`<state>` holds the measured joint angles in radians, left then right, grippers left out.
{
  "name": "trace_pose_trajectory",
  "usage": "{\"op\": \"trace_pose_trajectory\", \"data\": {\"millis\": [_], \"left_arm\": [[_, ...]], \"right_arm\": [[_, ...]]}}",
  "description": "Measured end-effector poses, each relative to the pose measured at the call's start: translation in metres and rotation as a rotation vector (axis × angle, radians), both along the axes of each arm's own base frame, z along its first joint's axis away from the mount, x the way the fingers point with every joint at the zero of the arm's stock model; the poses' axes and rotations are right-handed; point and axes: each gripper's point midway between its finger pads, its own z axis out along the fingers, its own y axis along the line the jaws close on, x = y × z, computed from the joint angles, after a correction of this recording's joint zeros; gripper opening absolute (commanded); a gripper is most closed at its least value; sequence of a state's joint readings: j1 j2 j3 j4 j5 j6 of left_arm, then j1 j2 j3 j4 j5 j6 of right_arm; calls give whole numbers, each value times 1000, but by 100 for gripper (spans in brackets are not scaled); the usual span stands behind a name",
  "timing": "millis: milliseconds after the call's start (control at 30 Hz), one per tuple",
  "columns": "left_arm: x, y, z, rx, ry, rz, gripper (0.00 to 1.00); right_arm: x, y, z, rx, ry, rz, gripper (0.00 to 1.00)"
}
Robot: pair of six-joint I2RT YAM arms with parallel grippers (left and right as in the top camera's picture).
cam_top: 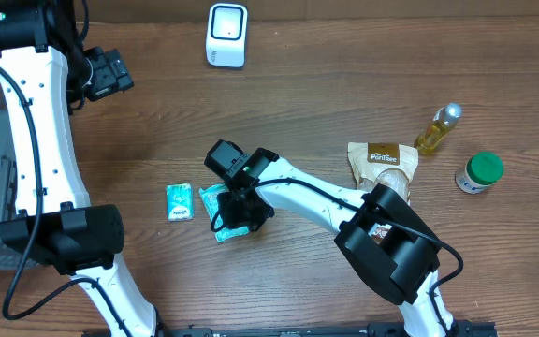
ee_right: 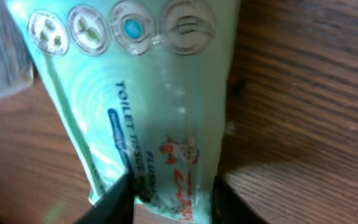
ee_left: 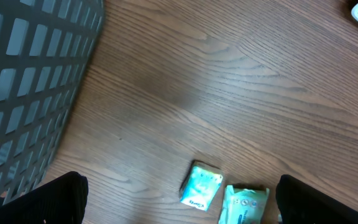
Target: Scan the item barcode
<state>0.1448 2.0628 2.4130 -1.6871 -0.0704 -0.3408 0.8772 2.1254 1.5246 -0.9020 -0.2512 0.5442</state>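
Flat on the table [cam_top: 344, 103] near its middle: tissue pack [cam_top: 211, 198], printed face up, no barcode in sight. Long axis roughly toward the far edge, slightly tilted; straight up between the fingers [ee_right: 117, 202] in the wrist view, so a pinch across the short width. Directly over it, right gripper [cam_top: 243, 213], narrowed down, left pad over the printed face, inside the long edge; firm hold or not, cannot tell. Well apart at far left, left gripper [cam_top: 109, 75], fully spread, empty. At the far edge, scanner [cam_top: 226, 36], well apart from pack; probably a lift and flip needed.
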Motion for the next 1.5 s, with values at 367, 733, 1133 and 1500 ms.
{"op": "trace_pose_trajectory", "data": {"millis": [367, 733, 1133, 1500], "left_arm": [[0, 0, 0, 0, 0, 0, 100], [0, 0, 0, 0, 0, 0, 100], [0, 0, 0, 0, 0, 0, 100], [0, 0, 0, 0, 0, 0, 100]], "right_arm": [[21, -37, 26, -107, 18, 11, 4], [79, -117, 79, -568, -316, 81, 4], [95, -159, 85, -893, -530, 132, 4], [94, -194, 48, -1063, -637, 170, 4]]}}
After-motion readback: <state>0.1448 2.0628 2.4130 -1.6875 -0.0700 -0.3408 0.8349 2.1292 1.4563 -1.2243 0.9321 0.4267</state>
